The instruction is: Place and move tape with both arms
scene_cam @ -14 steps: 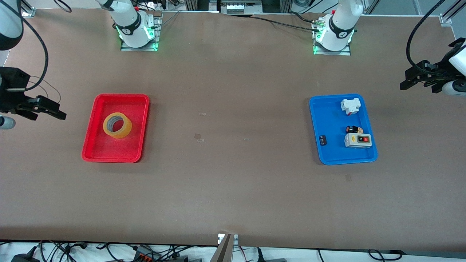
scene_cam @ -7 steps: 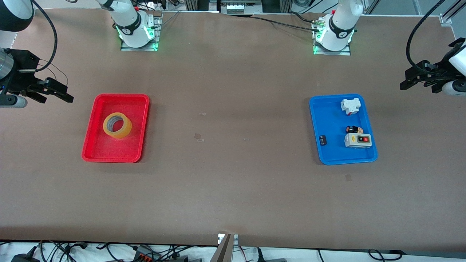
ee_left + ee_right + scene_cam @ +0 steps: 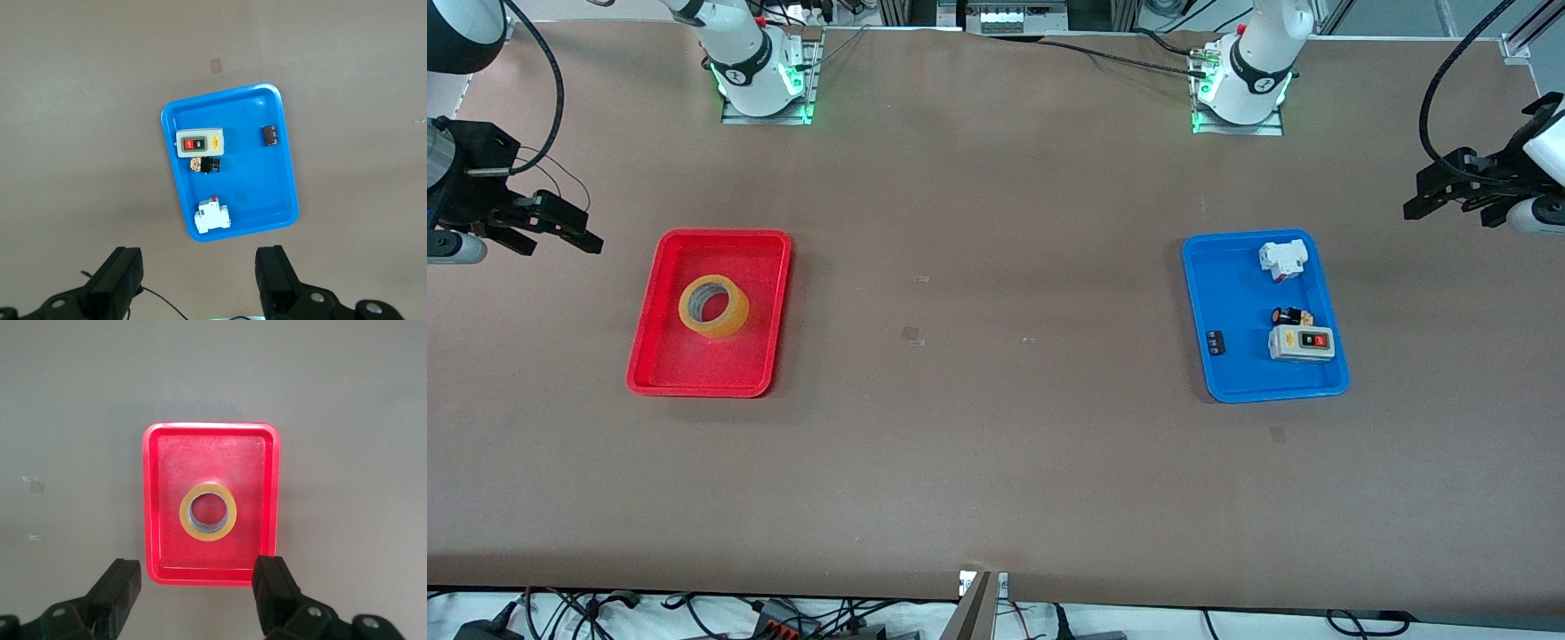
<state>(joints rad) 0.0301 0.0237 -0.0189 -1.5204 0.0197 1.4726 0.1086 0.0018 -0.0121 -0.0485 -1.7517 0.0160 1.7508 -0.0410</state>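
The tape (image 3: 725, 325), a yellowish translucent ring, lies flat in the red tray (image 3: 703, 366) toward the right arm's end of the table. My right gripper (image 3: 551, 235) hangs open and empty over bare table beside that tray, toward the table's end. In the right wrist view the tape (image 3: 207, 535) sits mid-tray (image 3: 200, 453), with the right gripper (image 3: 198, 585) just off the tray's rim. My left gripper (image 3: 1449, 210) waits open and empty over the table's other end, beside the blue tray (image 3: 1232, 293). In the left wrist view the left gripper (image 3: 198, 270) holds nothing.
The blue tray (image 3: 280, 180) holds a white-grey switch box (image 3: 1302, 342), a white breaker-like part (image 3: 1282, 260), a small red-and-black button (image 3: 1288, 315) and a small black part (image 3: 1216, 343). Both arm bases (image 3: 765, 76) stand along the table's edge farthest from the front camera.
My right gripper has shifted over the table toward the robots' side and slightly toward the red tray. The left arm, the tape and both trays have not moved.
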